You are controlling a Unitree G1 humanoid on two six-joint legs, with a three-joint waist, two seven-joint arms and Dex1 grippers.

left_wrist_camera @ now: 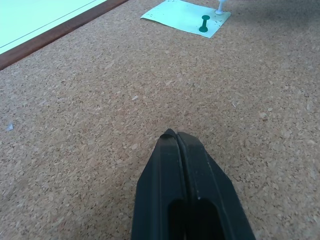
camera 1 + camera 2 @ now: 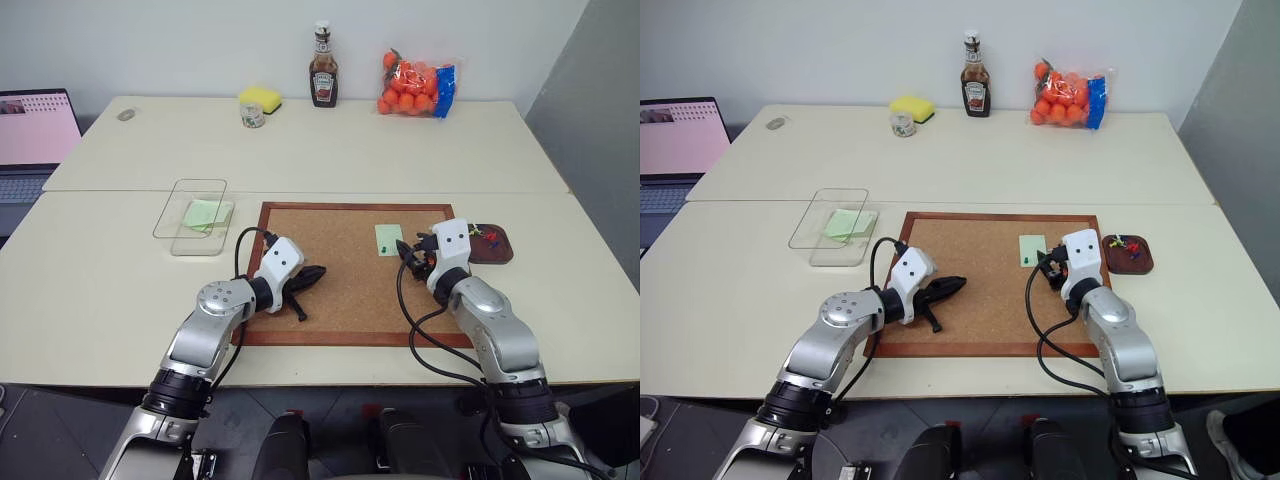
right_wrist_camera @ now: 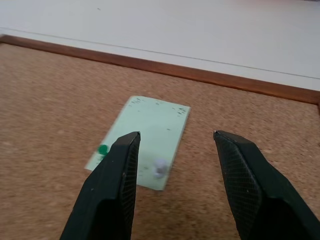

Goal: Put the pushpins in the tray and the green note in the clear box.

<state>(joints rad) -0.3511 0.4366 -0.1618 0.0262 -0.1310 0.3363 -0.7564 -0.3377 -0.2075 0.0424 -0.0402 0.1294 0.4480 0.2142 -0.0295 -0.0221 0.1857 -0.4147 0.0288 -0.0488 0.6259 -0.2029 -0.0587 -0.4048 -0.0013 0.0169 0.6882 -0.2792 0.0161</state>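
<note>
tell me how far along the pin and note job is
Done: a few coloured pushpins lie in the small brown tray. In hand: nothing; the open right claw faces the pale green note, pinned by a dark green pin and a white pin. Left: pins, then note into the clear plastic box.

Large wood-framed corkboard (image 2: 340, 285): surface was rough, speckled cork, matt; frame smooth reddish-brown wood. Pale mint-green paper note (image 3: 142, 140) lay flat on cork, matt, pricked with small holes; dark green plastic pushpin (image 1: 205, 23) in it looked glossy. My right gripper (image 3: 175, 145): black fingers (image 3: 112, 185) had fine cross-hatched pads, matt. My left gripper (image 1: 176, 137) fingers looked smooth, dull black plastic. Clear shallow plastic box (image 2: 192, 212) was transparent, glossy. Cream table (image 2: 100, 270) looked smooth, matt.
</note>
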